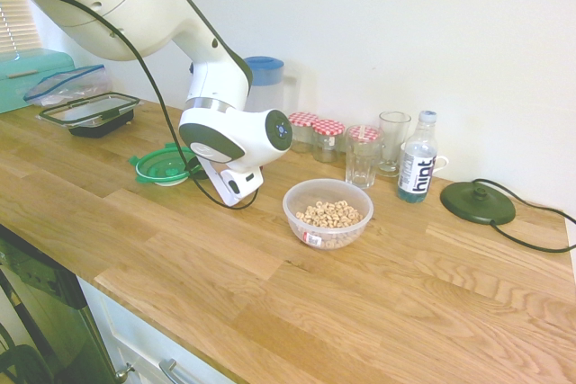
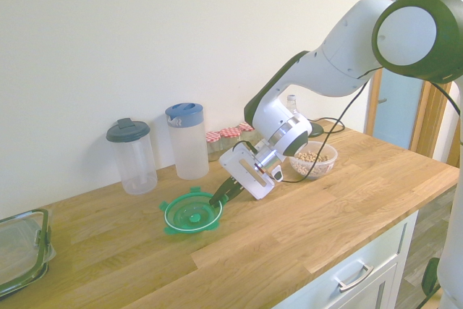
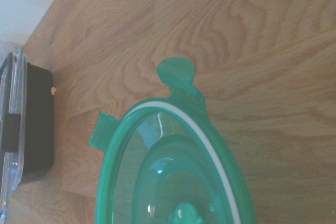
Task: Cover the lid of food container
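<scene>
Reaching down at a slant over the wooden counter [image 2: 304,229], the gripper [image 2: 221,196] has its dark fingers at the rim of the lid [image 2: 192,213]; they look narrowly set about that edge, though whether they truly pinch it is hard to tell. The lid lies flat on the counter, its clip tabs spread outward. The food container [image 1: 328,213] stands well apart on the far side of the arm, uncovered, with ring cereal inside. Behind the lid stand a blue-lidded jug [image 2: 187,140] and a dark-lidded tumbler [image 2: 132,155]. Red-checked jars [image 1: 318,135], two glasses [image 1: 378,152] and a water bottle [image 1: 417,158] line the wall behind the bowl. A black-rimmed container [image 3: 26,129] sits near the lid.
</scene>
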### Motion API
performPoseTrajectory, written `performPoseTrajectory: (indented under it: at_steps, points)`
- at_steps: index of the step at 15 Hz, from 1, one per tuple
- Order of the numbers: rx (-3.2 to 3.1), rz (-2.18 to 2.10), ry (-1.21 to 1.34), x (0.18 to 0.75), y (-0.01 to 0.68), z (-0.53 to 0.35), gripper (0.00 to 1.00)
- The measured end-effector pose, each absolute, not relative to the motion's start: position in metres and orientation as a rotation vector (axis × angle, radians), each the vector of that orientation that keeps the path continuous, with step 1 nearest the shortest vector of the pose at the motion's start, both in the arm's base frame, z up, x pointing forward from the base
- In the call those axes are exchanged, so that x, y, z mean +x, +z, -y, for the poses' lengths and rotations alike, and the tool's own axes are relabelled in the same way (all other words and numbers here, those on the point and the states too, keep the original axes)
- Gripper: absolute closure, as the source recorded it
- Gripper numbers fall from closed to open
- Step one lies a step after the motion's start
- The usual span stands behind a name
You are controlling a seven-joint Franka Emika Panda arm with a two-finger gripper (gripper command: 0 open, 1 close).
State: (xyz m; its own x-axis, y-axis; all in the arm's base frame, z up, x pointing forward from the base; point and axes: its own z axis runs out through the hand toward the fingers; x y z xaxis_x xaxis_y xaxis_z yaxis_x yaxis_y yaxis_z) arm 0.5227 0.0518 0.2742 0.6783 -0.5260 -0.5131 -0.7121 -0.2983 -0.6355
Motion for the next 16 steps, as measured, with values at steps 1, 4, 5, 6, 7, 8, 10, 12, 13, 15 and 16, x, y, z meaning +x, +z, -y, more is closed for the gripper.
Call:
performPoseTrajectory:
  at_steps: [1, 4, 5, 6, 7, 8, 10, 12, 13, 15, 16]
  points:
    - [-1.982, -0.953, 0.26, 0.523, 0.275, -0.053, 1.0]
    - [-2.037, -0.926, 0.28, 0.523, 0.281, -0.052, 1.0]
    - [-2.057, -0.918, 0.275, 0.524, 0.293, -0.05, 1.0]
    - [-2.075, -0.908, 0.264, 0.526, 0.312, -0.046, 1.0]
    - [-2.09, -0.901, 0.249, 0.526, 0.337, -0.04, 1.0]
    - [-2.102, -0.896, 0.231, 0.525, 0.361, -0.033, 1.0]
    - [-2.18, -0.914, 0.193, 0.523, 0.403, -0.015, 1.0]
    - [-2.327, -0.97, 0.134, 0.526, 0.438, 0.002, 1.0]
    - [-2.4, -1.0, 0.099, 0.526, 0.456, 0.012, 1.0]
    - [-2.542, -1.065, 0.03, 0.52, 0.504, 0.035, 1.0]
    - [-2.608, -1.098, -0.017, 0.513, 0.534, 0.045, 1.0]
